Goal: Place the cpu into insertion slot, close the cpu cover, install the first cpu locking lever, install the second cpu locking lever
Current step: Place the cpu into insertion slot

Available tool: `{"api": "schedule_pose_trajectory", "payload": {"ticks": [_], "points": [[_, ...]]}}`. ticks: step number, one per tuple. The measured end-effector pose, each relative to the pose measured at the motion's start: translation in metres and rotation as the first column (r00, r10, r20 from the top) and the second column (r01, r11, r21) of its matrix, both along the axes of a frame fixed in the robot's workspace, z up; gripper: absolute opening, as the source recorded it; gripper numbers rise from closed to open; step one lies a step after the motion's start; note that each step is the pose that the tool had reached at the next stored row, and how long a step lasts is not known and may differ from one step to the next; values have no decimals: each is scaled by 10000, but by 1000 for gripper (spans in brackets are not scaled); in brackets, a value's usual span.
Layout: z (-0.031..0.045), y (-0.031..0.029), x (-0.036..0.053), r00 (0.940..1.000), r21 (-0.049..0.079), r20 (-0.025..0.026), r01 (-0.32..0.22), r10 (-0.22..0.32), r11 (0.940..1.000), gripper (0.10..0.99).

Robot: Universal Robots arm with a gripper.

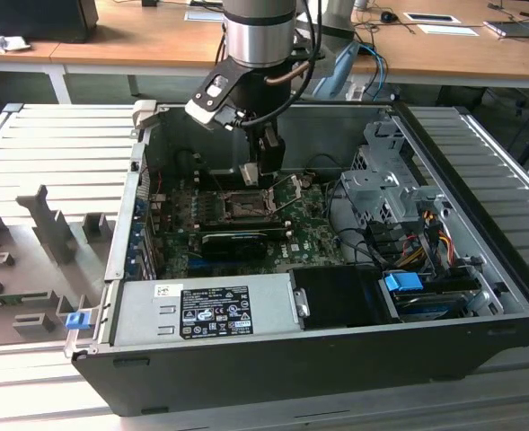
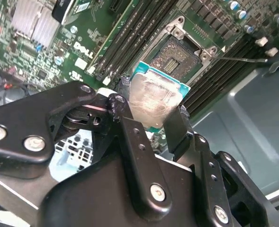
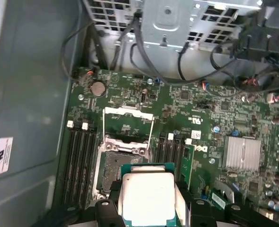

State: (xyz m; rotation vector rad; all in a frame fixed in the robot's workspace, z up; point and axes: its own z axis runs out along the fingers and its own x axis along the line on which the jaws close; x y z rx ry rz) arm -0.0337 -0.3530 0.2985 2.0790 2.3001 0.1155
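Exterior view: even, bright room light from above. The long pale wooden desk (image 1: 138,40) and ribbed grey metal panels (image 1: 57,144) are well lit, slightly washed. The inside of the open black computer case (image 1: 291,368) is dimmer, and the green circuit board (image 1: 313,235) is darkest under the arm.

Second wrist view: streaky glare on the small flat square cpu with a pale silver-grey metal top (image 2: 153,97). The black metal fingers (image 2: 177,127) are dark, near silhouette, with small glints on the screws. Bluish sheen on the grey sheet-metal case wall (image 2: 253,118).

First wrist view: the cpu (image 3: 148,196) top is blown out near white. The finned silver heat sink (image 3: 242,153) is bright. The case wall (image 3: 30,94) is dull and shaded, with a cool cast.
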Motion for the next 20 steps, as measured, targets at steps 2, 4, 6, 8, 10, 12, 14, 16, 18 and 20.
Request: {"api": "schedule_pose_trajectory", "payload": {"ticks": [2,4,6,8,10,12,14,16,18,20], "points": [[-15,0,0,9993,0,-1,383,-383,9993,529],[-32,0,0,9975,-1,-2,704,-704,9975,529],[-97,20,0,9959,-1,-1,907,-907,9959,529],[-142,28,-3,9958,-1,-1,919,-919,9958,529],[-216,37,-9,9943,0,-1,1067,-1067,9943,529],[-284,57,-30,9915,-3,-2,1304,-1304,9915,529],[-335,85,-70,9915,-1,-1,1300,-1300,9915,529],[-390,126,-95,9919,1,3,1268,-1268,9919,529],[-435,148,-109,9933,3,26,1157,-1157,9933,529],[-479,174,-113,9944,2,35,1057,-1057,9944,529]]}}
